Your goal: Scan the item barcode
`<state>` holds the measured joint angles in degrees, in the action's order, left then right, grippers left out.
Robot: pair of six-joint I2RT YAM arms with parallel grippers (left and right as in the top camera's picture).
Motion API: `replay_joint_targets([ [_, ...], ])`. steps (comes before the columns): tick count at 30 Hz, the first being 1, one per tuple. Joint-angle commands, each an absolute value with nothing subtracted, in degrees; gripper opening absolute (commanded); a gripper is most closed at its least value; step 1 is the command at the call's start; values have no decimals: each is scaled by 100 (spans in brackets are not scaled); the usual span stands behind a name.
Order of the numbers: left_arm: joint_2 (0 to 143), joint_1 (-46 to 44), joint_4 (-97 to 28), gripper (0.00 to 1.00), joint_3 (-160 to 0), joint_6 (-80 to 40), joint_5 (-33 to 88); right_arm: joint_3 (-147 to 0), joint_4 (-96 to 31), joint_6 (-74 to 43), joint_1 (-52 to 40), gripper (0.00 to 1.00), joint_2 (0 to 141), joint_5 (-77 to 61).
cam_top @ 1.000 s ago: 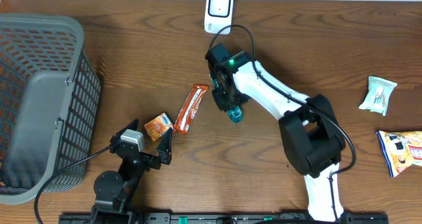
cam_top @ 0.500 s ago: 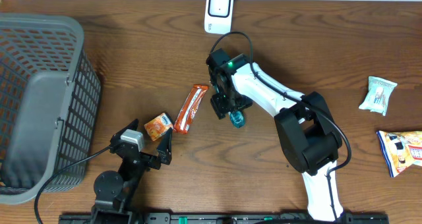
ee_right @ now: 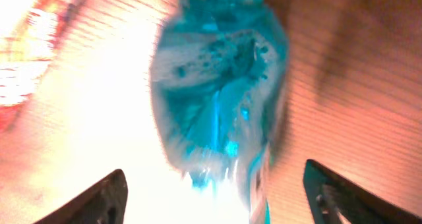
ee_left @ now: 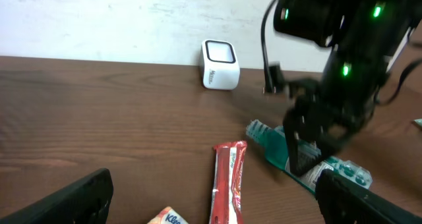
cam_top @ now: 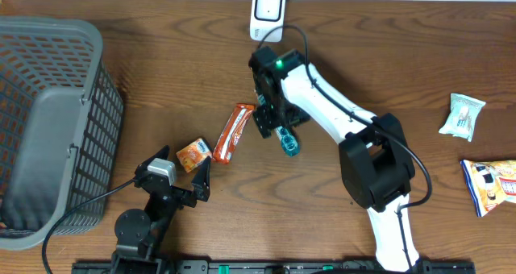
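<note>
Your teal packet, the item to scan, lies flat on the counter, well short of the white scanner that stands at the far edge. Just to its left lies a red snack bar, and beyond that a small orange packet. A grey mesh basket fills the left end. A pale green pouch and a crisp bag sit far off to the right. Nothing lies between packet and scanner.

Your right claw hangs directly over the teal packet, fingers spread wider than it and gripping nothing; whether a tip touches the wrapper cannot be told. Your left claw gapes wide and empty by the orange packet.
</note>
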<state>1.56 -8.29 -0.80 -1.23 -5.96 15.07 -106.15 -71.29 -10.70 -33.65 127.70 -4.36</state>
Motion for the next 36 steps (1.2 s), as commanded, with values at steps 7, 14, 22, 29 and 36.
replay_joint_targets([
  [7,139,-805,-272,98,-23,-558,1564,-11631,-8036,-1284,-3341,95,12031,-443],
  [14,139,-805,-272,98,-23,-558,1564,-11485,-8676,-1553,-3483,99,10954,5],
  [22,139,-805,-272,98,-23,-558,1564,-10053,-8477,-2499,-4132,99,9760,1177],
  [29,139,-805,-272,98,-23,-558,1564,-7867,-6355,-2923,-4501,99,9032,1428],
  [36,139,-805,-272,98,-23,-558,1564,-7214,-4729,-2309,-4416,99,9157,1645],
])
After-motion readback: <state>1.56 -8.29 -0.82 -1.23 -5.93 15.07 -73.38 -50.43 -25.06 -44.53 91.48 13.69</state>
